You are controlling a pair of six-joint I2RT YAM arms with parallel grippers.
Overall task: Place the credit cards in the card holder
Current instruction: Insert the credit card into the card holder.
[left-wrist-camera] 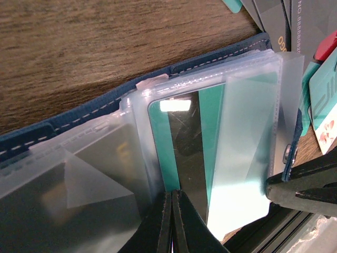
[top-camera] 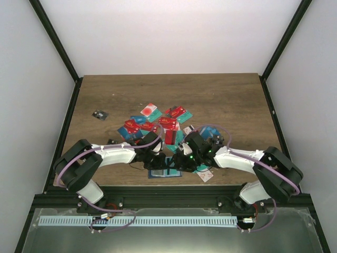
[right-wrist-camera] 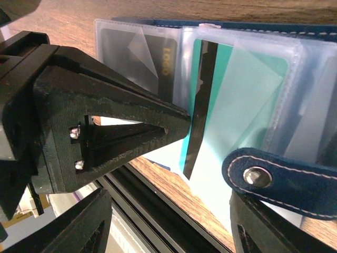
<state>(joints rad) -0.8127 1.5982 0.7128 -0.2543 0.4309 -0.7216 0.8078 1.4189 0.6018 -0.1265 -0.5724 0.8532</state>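
Black left gripper (left-wrist-camera: pixel 171 199) sits at bottom centre of its own wrist view. Jaws are pressed together and look to be pressing on the face by the left long edge of a teal card (left-wrist-camera: pixel 158 142) w/ a dark stripe. Card's long axis runs bottom to top of that frame, straight away from the jaws. Its far part is already under a clear sleeve (left-wrist-camera: pixel 247 105), near part not yet in. So the push, I'd judge, goes along that axis, up-frame, w/ no twist needed.

Right gripper (right-wrist-camera: pixel 171 199) has jaws spread wide, nothing between them. It hangs over the holder's lower edge, w/ the snap strap (right-wrist-camera: pixel 295 182) just beside its right-hand finger. Left arm is the one on the card.

Card holder (top-camera: pixel 164 173) lies open at lower centre of the top view, between both grippers. Loose cards (top-camera: pixel 158 124) are scattered above it toward frame centre, on the wood table (top-camera: pixel 226 95).
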